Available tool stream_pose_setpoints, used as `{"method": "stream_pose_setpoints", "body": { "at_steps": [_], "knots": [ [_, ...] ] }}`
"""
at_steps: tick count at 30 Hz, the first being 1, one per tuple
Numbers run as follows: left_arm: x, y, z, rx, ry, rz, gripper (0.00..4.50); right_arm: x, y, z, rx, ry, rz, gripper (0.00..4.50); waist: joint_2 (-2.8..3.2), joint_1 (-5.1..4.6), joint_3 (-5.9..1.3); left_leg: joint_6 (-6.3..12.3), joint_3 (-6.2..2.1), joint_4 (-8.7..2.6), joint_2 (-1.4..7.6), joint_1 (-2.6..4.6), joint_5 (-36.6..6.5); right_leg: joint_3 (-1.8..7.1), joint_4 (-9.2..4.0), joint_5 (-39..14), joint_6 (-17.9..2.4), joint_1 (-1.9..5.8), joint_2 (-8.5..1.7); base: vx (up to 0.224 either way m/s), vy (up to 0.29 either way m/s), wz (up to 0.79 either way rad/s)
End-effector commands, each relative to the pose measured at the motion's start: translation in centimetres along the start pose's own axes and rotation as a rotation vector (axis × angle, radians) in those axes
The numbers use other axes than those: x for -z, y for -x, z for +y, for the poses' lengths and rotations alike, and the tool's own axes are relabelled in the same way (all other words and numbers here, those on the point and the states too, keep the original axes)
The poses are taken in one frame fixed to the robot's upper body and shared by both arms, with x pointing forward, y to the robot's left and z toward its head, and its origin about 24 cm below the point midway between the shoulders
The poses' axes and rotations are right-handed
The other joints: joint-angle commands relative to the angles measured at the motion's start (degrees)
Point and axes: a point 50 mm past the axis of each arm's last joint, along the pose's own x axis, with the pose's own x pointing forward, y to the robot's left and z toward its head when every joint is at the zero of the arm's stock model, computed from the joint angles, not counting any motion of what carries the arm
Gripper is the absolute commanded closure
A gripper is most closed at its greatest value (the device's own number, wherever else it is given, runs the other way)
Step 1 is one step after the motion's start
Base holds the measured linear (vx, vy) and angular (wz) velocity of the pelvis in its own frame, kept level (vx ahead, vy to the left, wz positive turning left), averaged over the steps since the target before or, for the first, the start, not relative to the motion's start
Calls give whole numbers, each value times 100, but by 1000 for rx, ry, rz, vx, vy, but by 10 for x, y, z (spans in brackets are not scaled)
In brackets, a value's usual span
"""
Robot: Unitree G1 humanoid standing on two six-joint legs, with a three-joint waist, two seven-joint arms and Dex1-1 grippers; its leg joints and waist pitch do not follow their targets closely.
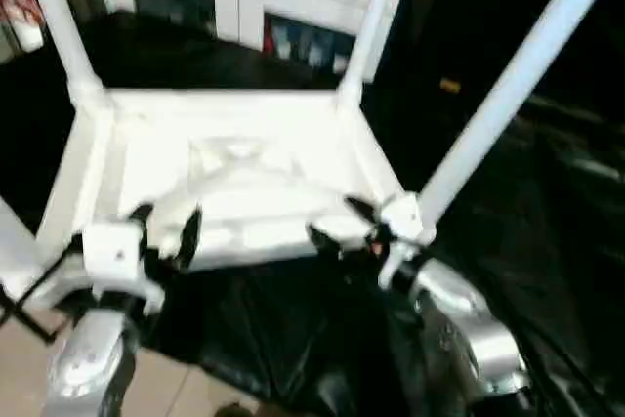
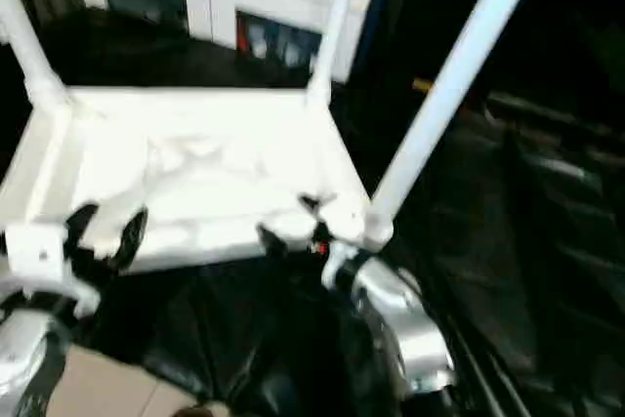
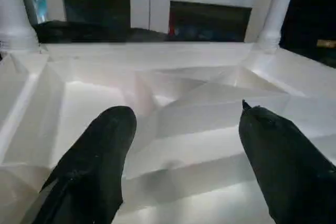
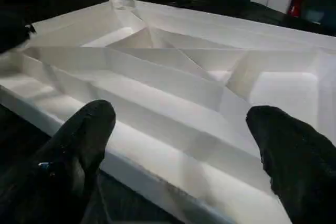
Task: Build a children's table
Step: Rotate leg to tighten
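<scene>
Black sheeting covers the counter where the children's table point(image 1: 234, 173) lies upside down, three legs point(image 1: 508, 85) socketed upright; the near-left corner is hidden. Left gripper point(image 1: 161, 231) and right gripper point(image 1: 342, 227) hover spread-fingered at its near rim, grasping nothing.

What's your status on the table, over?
Left gripper and right gripper open at the near rim, holding nothing. Table upside down, legs fitted. Nothing in the way.
</scene>
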Motion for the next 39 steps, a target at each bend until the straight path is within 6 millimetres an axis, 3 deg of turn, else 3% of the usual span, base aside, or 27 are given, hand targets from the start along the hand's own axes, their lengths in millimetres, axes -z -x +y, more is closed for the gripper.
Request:
{"method": "stream_pose_setpoints", "body": {
  "at_steps": [1, 3, 4, 7, 9, 10, 13, 15, 16, 17, 21, 24, 30, 32, 35, 39],
  "knots": [
    [-2, 1, -3, 32, 34, -17, 51, 1, 9, -8, 38, -2, -7, 0, 114, -26, -135, -237, 31, -702, 479, 132, -179, 147, -449, -429, -590, 160, -453, -65, 3, 1],
    [-3, 1, -3, 37, 40, -21, 50, 0, 9, -9, 42, -4, -10, 0, 143, -26, -152, -358, 61, -795, 555, 199, -1150, 139, -454, -883, -791, 119, -461, -72, -11, 0],
    [-3, 2, -3, 40, 41, -22, 46, 0, 9, -9, 44, -4, -11, 0, 145, -58, -137, -356, 100, -866, 603, 174, -1573, 134, -471, -965, -890, 97, -440, -72, -30, -3],
    [-1, 4, 1, 62, 17, -3, 9, -3, 5, -12, 75, -2, -29, 0, 169, -79, -113, -408, 170, -917, 656, 142, -2023, 135, -520, -1505, -855, 41, -474, -61, -35, -7],
    [0, 5, 2, 73, 11, 7, 7, -3, 4, -13, 83, -3, -30, 0, 177, -90, -130, -469, 202, -920, 679, 134, -2023, 106, -520, -1527, -813, 26, -480, -25, -20, -5],
    [1, 8, 3, 157, 10, 47, 4, -6, -1, -17, 113, -16, -37, 0, 171, -89, -130, -503, 229, -919, 687, 133, -1967, 80, -521, -1497, -786, 7, -478, 0, 0, 0],
    [4, 13, 6, 241, 9, 95, 4, -8, -8, -23, 160, -25, -30, 0, 162, -102, -142, -513, 257, -922, 680, 144, -1951, 86, -515, -1587, -787, -27, -458, 0, 0, 0],
    [6, 18, 9, 299, 1, 140, 4, -11, -15, -27, 189, -29, -34, 0, 163, -103, -184, -467, 298, -895, 663, 166, -1613, 97, -479, -1224, -861, -49, -447, 0, 0, 0],
    [7, 21, 12, 324, -9, 166, 4, -13, -20, -30, 207, -39, -37, 0, 163, -142, -203, -431, 313, -899, 661, 108, -1301, 83, -435, -854, -905, -10, -423, 0, 0, 0],
    [9, 25, 15, 347, -22, 196, 4, -15, -26, -32, 225, -51, -43, 0, 185, -161, -209, -427, 334, -885, 669, 109, -1088, 63, -400, -519, -945, -20, -398, 0, 0, 0],
    [14, 36, 24, 402, -35, 281, 4, -25, -49, -36, 242, -101, -72, 0, 178, -234, -207, -412, 376, -866, 665, 120, -1081, 61, -359, -394, -1082, -48, -378, 0, 0, 0],
    [15, 39, 30, 397, -58, 309, 4, -27, -61, -36, 265, -142, -79, 0, 168, -276, -220, -380, 426, -843, 684, 121, -817, 50, -313, -16, -1170, -48, -366, 0, 0, 0],
    [17, 43, 38, 377, -100, 346, 4, -25, -76, -37, 343, -215, -76, 0, 181, -302, -211, -414, 495, -843, 711, 165, -876, 46, -291, 16, -1189, -91, -351, 0, 0, 0],
    [18, 42, 44, 344, -137, 365, 4, -21, -81, -42, 452, -237, -66, 0, 160, -305, -208, -460, 508, -850, 703, 169, -991, 46, -301, -179, -1165, -96, -361, 0, 0, 0],
    [20, 40, 50, 309, -163, 377, 4, -18, -80, -52, 594, -248, -49, 0, 178, -269, -190, -540, 532, -851, 704, 210, -1257, 57, -332, -501, -1078, -150, -354, 0, 0, 0],
    [22, 39, 52, 291, -176, 381, 4, -17, -75, -66, 756, -280, -49, 0, 174, -189, -203, -587, 544, -848, 707, 230, -1309, 58, -331, -510, -974, -175, -348, 0, 0, 0]
  ]
}}
